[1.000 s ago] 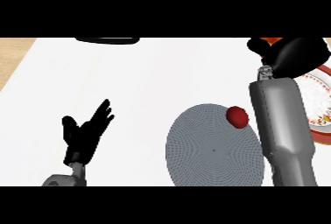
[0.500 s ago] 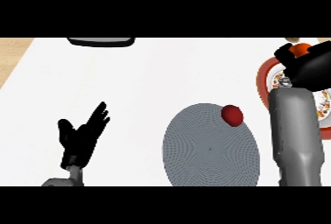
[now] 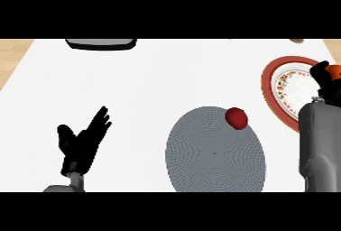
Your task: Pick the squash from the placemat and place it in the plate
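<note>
Kitchen counter setting: white countertop (image 3: pixel 153 81) meeting wood edging (image 3: pixel 12 58) at left, grey placemat (image 3: pixel 214 151) lying on it, red-rimmed patterned plate (image 3: pixel 272 92) sitting at right, dark dish (image 3: pixel 101 43) showing at far edge.

Right hand (image 3: pixel 326 81) moved right, from beside plate's left rim to over plate (image 3: pixel 276 97); orange squash (image 3: pixel 333 71) now visible in fingers. Forearm shifted right, away from placemat (image 3: pixel 213 151).

Scene evenly and brightly lit; counter (image 3: pixel 166 76) rendered near-white. No light source identified. Soft highlight seen on red ball (image 3: pixel 236 117); faint shading noted under plate (image 3: pixel 269 88) rim. Hard shadows, glare not observed.
</note>
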